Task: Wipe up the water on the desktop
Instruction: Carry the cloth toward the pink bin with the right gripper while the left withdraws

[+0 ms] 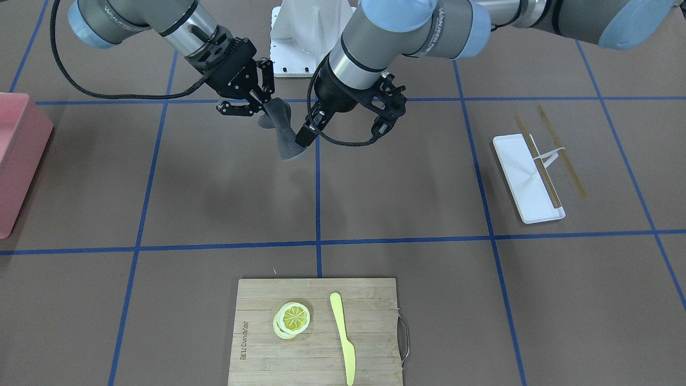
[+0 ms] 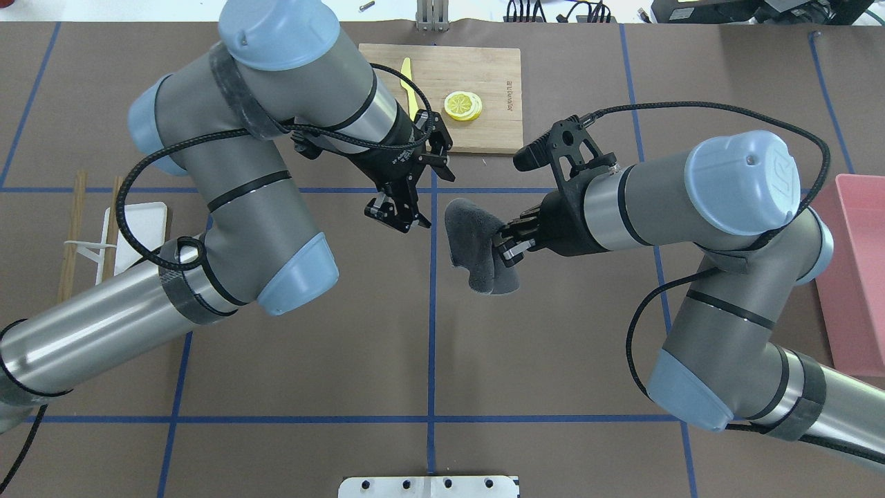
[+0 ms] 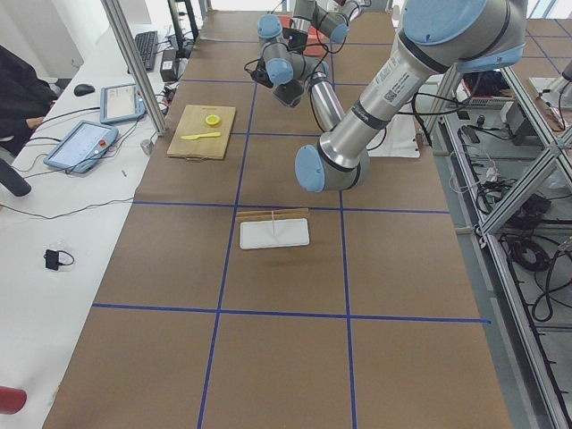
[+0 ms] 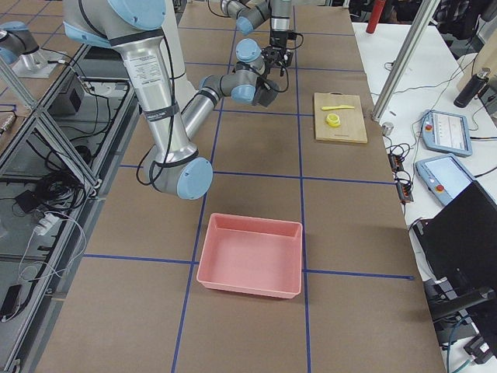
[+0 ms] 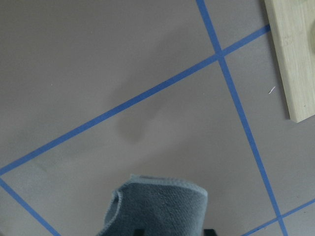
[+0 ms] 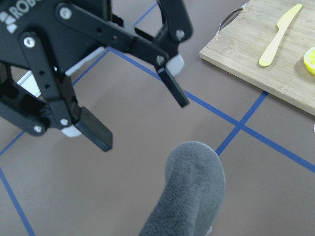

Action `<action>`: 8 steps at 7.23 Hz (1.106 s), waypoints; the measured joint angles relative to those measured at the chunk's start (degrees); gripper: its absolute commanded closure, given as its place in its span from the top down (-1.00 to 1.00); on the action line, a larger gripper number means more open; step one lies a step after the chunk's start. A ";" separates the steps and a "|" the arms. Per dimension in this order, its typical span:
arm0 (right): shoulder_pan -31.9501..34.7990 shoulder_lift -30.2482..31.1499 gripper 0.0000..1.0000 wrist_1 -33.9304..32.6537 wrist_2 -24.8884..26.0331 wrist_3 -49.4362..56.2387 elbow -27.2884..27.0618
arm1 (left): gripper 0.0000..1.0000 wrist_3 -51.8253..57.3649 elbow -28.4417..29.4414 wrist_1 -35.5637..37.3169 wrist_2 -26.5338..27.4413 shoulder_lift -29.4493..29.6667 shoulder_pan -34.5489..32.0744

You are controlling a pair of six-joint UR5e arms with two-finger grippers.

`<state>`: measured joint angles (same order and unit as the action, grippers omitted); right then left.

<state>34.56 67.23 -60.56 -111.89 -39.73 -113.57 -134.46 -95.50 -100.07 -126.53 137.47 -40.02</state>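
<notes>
My right claw (image 2: 505, 249) is clamped on the grey cloth (image 2: 470, 235), held above the middle of the brown counter (image 2: 553, 346); my left claw (image 2: 397, 216) gapes empty just beside it. Wiping looks unstarted; I can't spot water.

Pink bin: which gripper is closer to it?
Right. The right gripper is between the centre tape line and the pink bin; the left gripper is beyond that line.
</notes>
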 measured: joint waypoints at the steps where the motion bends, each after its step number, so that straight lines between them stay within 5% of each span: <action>1: 0.88 0.37 -1.00 -0.28 -0.70 0.00 -0.09 | 0.97 2.21 -0.46 0.12 0.12 -1.62 -1.34; 4: 6.32 2.17 -1.00 -12.00 -2.46 1.64 -1.73 | 0.96 18.26 -3.05 4.60 0.22 -6.09 -6.76; 8: 13.34 9.21 -1.00 -21.45 -1.71 20.28 0.28 | 0.97 46.35 -11.20 16.72 1.92 -12.38 -14.66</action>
<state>47.90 76.44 -82.01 -113.60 -19.45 -113.28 -88.11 -106.70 -83.35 -124.61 125.09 -54.68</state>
